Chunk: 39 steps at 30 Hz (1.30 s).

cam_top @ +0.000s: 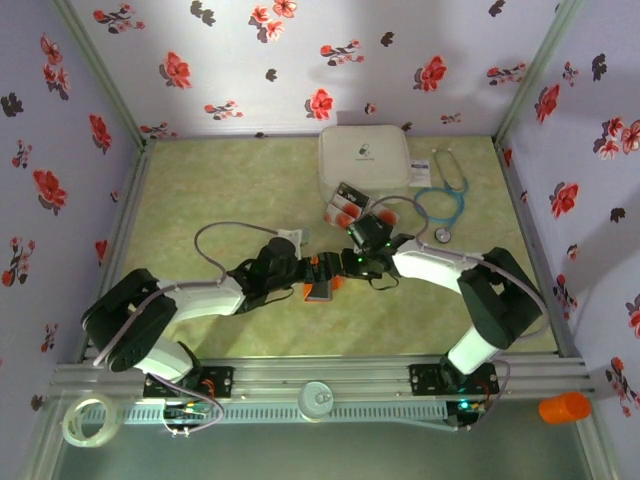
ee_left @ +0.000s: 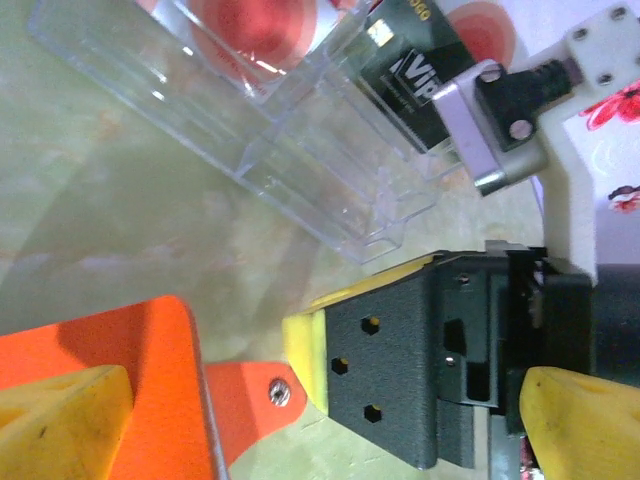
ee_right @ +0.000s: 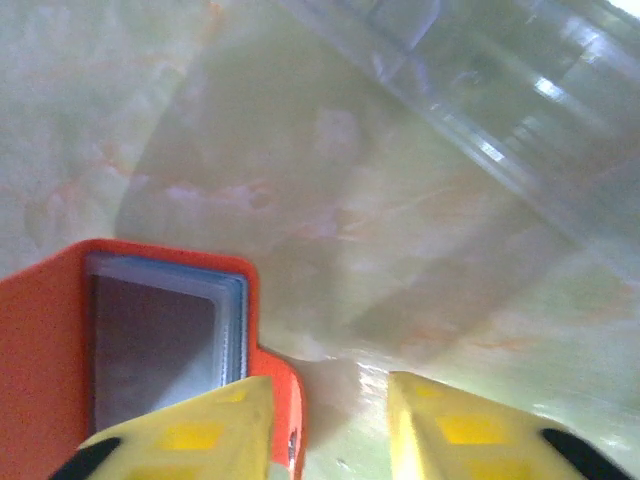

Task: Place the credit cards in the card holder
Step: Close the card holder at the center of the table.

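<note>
The orange card holder (cam_top: 320, 291) lies on the table between both arms. In the right wrist view it is open (ee_right: 60, 330), showing its grey-blue inside. My right gripper (ee_right: 330, 410) stands open right beside it, with the holder's orange snap tab (ee_right: 285, 395) against the inner side of the left finger. My left gripper (ee_left: 315, 425) is open wide; the holder (ee_left: 120, 360) lies against its left finger and the right gripper's black finger (ee_left: 400, 370) sits between its jaws. The credit cards (cam_top: 346, 206) stand in a clear plastic stand (ee_left: 300, 150); a black band (ee_left: 410, 60) faces the left wrist camera.
Behind the cards lies a big white rounded case (cam_top: 363, 158), with a teal stethoscope (cam_top: 442, 203) to its right. An orange cylinder (cam_top: 565, 407) and a tape roll (cam_top: 85, 420) rest beyond the near rail. Flowered walls close in the table on three sides.
</note>
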### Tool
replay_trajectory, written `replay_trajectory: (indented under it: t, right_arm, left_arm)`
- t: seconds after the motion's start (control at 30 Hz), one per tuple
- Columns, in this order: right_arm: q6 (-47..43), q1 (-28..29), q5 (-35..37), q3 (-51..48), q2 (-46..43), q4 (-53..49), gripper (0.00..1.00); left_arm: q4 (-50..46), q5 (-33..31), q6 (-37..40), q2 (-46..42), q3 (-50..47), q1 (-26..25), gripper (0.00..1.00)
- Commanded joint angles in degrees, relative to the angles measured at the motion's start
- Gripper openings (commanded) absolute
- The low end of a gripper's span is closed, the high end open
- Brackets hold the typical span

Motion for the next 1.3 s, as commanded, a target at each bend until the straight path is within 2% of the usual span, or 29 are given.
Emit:
replay_trajectory:
  t: [0.0,0.27,0.5,0.67,0.87,1.07,1.27]
  right_arm:
    - [-0.70,-2.12,1.32,-0.26,-6.17,-3.23,0.41]
    - [-0.82,-6.85,2.87,-5.80,-14.85,-7.01,0.44]
    - [-0.80,-9.09,1.85,-8.80,-19.33,-7.71,0.44]
    - [-1.58,-9.18,0.11,-8.66,-19.57,-7.93,0.45]
    - [-1.81,-9.17,-1.93,-8.24,-19.41,-7.33,0.45]
    - [-2.04,-9.19,-5.30,-7.69,-17.55,-5.67,0.45]
    - [-0.70,-8.67,-8.17,-8.20,-17.09,-2.99,0.45]
  left_arm:
    - [1.43,1.36,-0.87,2.35,1.25,-1.11,1.00]
    - [2.87,2.59,-1.72,7.38,2.47,-1.41,1.00]
    - [-1.67,2.39,-0.55,9.43,5.25,-2.71,1.00]
    - [-13.17,-4.02,0.27,9.96,7.38,-4.60,1.00]
    - [-21.57,-10.30,-4.03,7.83,5.75,-5.72,1.00]
    - [-25.60,-15.88,-5.94,4.89,4.73,-7.99,1.00]
    - [-26.84,-16.74,-2.89,1.85,7.25,-6.93,1.00]
